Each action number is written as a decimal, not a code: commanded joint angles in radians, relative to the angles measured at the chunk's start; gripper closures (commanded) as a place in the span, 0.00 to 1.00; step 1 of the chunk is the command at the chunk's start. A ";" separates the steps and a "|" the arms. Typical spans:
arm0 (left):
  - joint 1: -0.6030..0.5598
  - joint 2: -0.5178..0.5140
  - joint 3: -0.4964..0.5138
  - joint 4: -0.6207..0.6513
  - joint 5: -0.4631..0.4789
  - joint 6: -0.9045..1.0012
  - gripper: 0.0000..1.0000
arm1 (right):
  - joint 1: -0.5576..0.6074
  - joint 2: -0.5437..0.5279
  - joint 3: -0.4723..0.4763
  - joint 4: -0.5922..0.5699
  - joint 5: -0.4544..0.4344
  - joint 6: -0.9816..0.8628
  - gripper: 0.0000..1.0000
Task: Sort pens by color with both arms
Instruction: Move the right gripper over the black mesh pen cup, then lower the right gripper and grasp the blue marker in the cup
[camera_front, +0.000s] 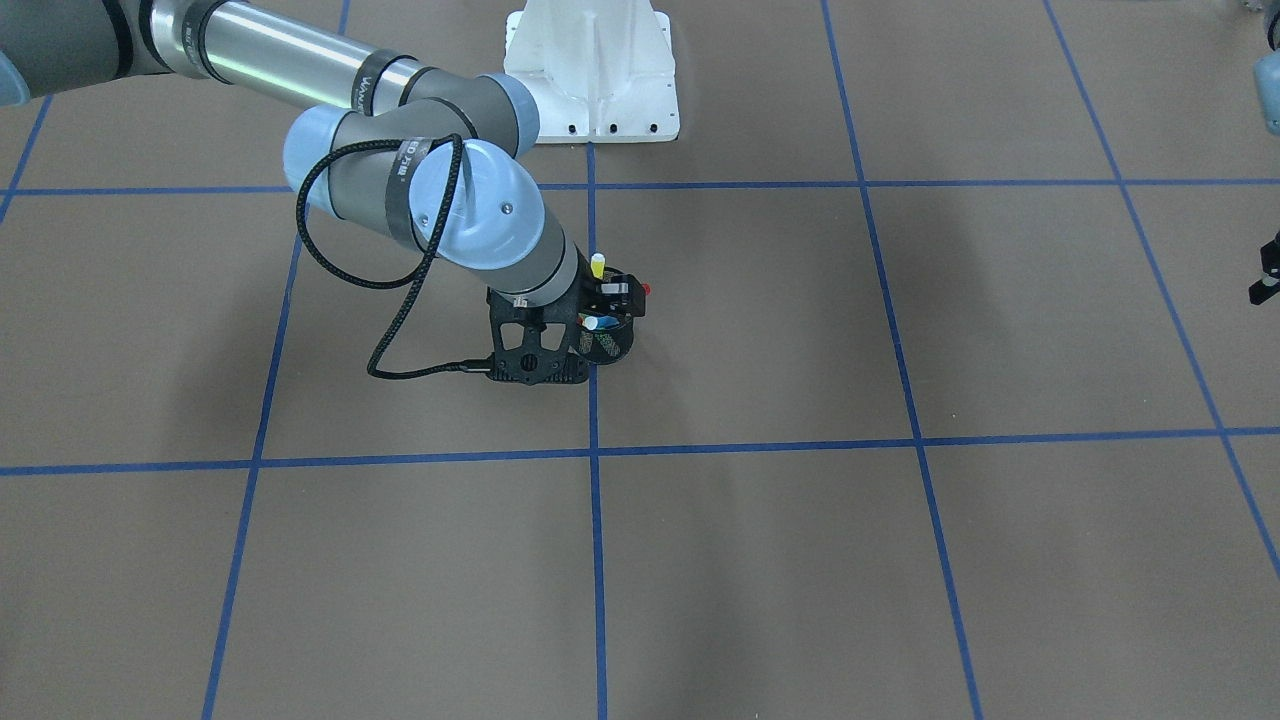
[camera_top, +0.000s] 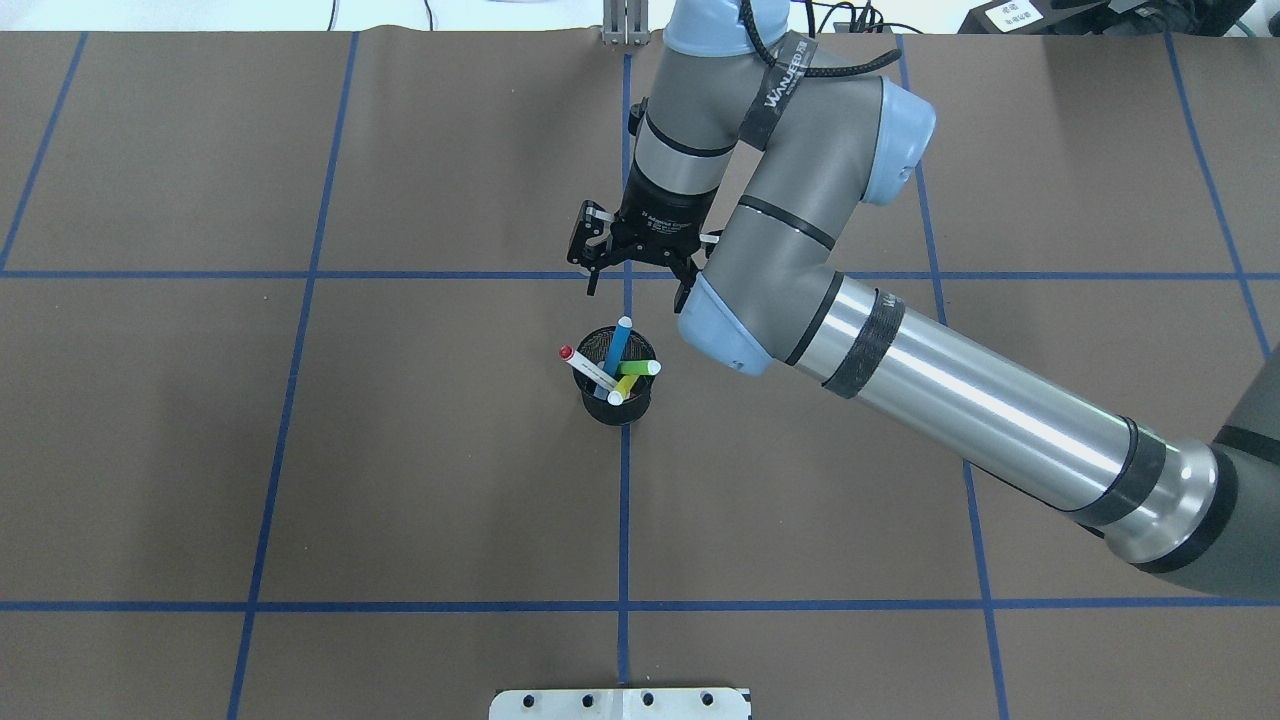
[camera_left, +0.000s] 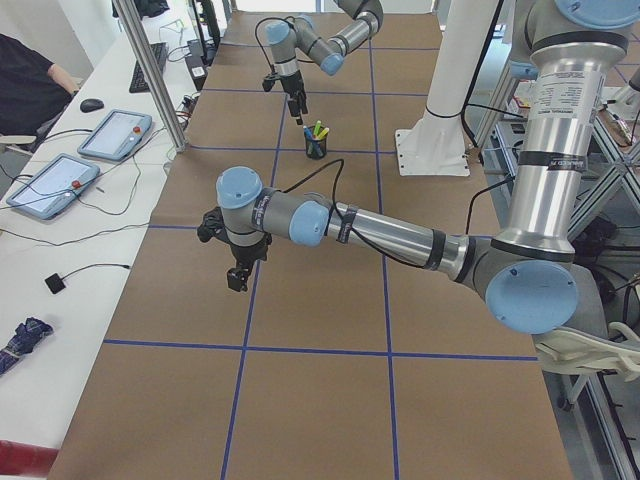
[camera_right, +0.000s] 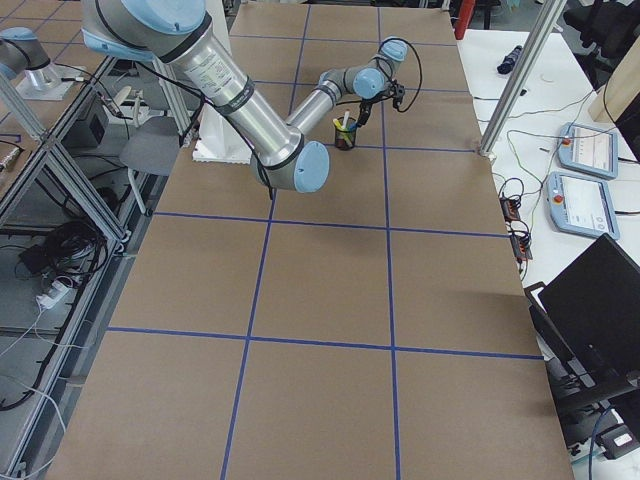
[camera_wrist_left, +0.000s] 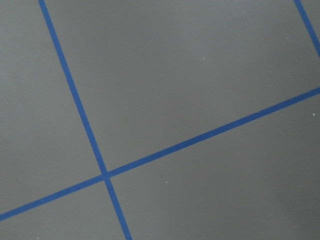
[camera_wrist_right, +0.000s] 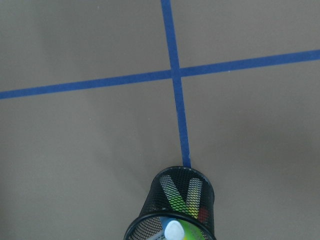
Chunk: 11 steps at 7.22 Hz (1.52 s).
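right gripper (camera_top: 638, 291) hovering just beside cup (camera_top: 616, 406), jaws spread, empty | pens (camera_top: 617, 348) leaning over cup rim | left gripper (camera_left: 237, 278) hanging well apart from cup, empty, jaws: can't tell

Surface (camera_top: 450, 450): brown covering, divided into squares by blue tape lines (camera_top: 300, 274).

Mesh cup (camera_top: 615, 408): black, upright, standing on one tape line near a crossing.

Pedestal (camera_front: 592, 80): white, at the surface's edge, on the same line as the mesh cup and well apart from it.

Side surface (camera_left: 60, 240): white; carries two tablets (camera_left: 115, 133) with red buttons, a mouse (camera_left: 92, 104), loose cables and a folded dark umbrella (camera_left: 22, 335). A seated person (camera_left: 25, 70) is at its far end.

Laptop (camera_right: 600, 300): dark, visible in the exterior right view.
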<state>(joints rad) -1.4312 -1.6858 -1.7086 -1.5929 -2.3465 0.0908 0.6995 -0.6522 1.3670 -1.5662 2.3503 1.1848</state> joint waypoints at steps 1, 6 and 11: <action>0.000 -0.005 0.004 0.002 -0.004 0.000 0.00 | -0.012 -0.001 -0.002 0.000 -0.002 0.001 0.23; 0.000 -0.006 0.007 0.002 -0.005 0.000 0.00 | -0.015 -0.007 -0.014 0.009 -0.003 -0.014 0.31; 0.000 -0.005 0.007 0.002 -0.005 0.000 0.00 | -0.021 -0.007 -0.022 0.014 -0.023 -0.019 0.47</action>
<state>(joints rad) -1.4312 -1.6909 -1.7010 -1.5907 -2.3516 0.0905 0.6793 -0.6597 1.3470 -1.5548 2.3356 1.1671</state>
